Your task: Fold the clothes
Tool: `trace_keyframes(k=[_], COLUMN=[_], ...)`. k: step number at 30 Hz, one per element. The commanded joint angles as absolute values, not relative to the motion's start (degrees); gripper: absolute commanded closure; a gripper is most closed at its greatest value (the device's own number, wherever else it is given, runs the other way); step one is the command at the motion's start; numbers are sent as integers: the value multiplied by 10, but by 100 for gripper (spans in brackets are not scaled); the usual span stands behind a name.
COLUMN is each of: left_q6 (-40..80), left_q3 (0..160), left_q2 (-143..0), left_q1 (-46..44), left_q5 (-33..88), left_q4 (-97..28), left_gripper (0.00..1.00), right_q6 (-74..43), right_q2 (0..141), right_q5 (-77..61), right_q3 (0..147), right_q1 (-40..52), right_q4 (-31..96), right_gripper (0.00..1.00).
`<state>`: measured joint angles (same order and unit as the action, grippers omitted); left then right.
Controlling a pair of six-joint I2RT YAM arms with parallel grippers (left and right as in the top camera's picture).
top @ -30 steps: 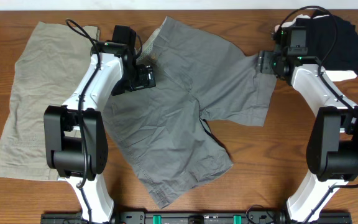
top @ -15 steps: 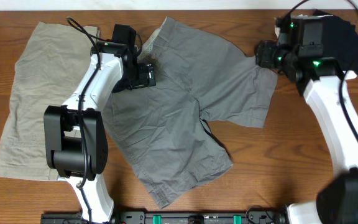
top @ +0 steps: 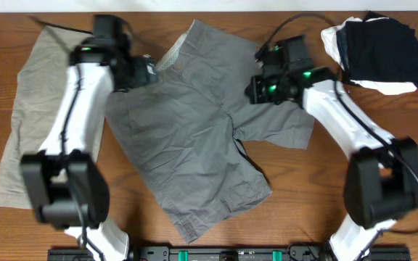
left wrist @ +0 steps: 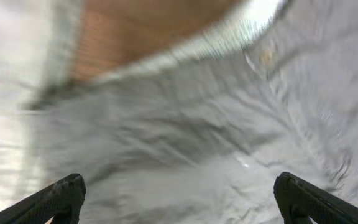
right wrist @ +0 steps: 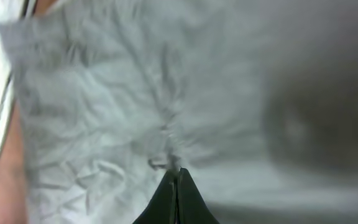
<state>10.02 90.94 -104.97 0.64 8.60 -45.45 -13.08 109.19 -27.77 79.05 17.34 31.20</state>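
The grey shorts (top: 194,138) lie spread and wrinkled across the middle of the table, waistband at the upper left. My left gripper (top: 142,72) hovers open over the waistband area. In the left wrist view its jaws (left wrist: 182,199) stand wide apart above blurred grey cloth (left wrist: 197,137), with nothing between them. My right gripper (top: 256,90) is over the shorts' right leg. Its fingers (right wrist: 178,180) are pressed together, and they hold nothing, above the grey fabric (right wrist: 104,124).
A pale khaki garment (top: 35,109) lies flat at the left edge, beside the left arm. A black garment on white cloth (top: 379,47) sits at the back right corner. Bare wooden table (top: 339,181) shows at the front right.
The right gripper swung left from the right leg's hem over the shorts, then shut. The left gripper has drawn back and left toward the waistband, still open.
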Motion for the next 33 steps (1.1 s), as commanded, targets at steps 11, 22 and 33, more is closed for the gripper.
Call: trace_keyframes(k=[11, 22, 33], left_q6=[88, 88, 88], left_q3=[927, 927, 921], left_q2=[-1032, -1032, -1032], left_q1=[78, 78, 78], left_q5=[84, 84, 84], left_q4=[-464, -475, -481], left_gripper=[2, 2, 2], right_q6=[-65, -92, -36], right_q2=[1126, 1126, 1163], right_q5=[-340, -277, -237], right_q3=[789, 757, 757], right_q1=[210, 211, 259], right_q4=[495, 421, 432], right_gripper=[99, 99, 99])
